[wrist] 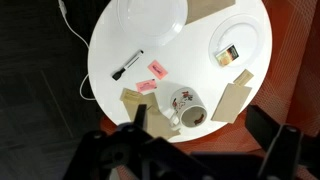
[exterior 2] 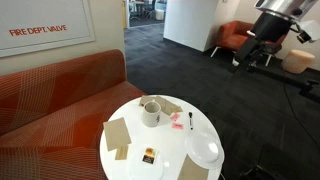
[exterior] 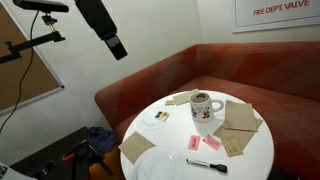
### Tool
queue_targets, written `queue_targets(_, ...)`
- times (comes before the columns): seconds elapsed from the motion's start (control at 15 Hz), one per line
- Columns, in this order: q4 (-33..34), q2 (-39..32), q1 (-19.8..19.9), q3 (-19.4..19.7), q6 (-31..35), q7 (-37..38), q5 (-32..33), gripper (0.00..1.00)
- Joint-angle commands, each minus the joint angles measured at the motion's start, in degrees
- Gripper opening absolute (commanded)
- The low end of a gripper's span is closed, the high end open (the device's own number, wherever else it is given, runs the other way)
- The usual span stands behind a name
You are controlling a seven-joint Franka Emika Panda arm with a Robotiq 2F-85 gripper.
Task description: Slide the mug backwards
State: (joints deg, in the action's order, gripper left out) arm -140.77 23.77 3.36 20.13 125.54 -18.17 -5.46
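Mug [exterior: 205, 105] on table [exterior: 258, 150] near sofa [exterior: 150, 90], plate [exterior: 155, 165] at the opposite edge, marker [exterior: 205, 164] beside plate

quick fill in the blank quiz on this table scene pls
1. The white ceramic mug has a printed design coloured ___.
2. The wall sign reads FIRE DEPT. ___.
3. The Robotiq gripper hangs high above the mug with its jaws ___.
Missing words: red; valve; open.
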Motion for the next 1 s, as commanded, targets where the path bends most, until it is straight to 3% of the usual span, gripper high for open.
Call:
queue_targets(0.0, 0.1, -0.3, 1.7, -1.6, -0.2, -0.6, -0.8, 1.00)
queue_targets(0.4, 0.3, -0.5, 1.6, -1.8, 0.0, -0.2, -0.9, 1.00)
queue_targets(0.93, 3.3, -6.4, 1.0, -8.9, 6.1, 15.5, -4.2, 1.00)
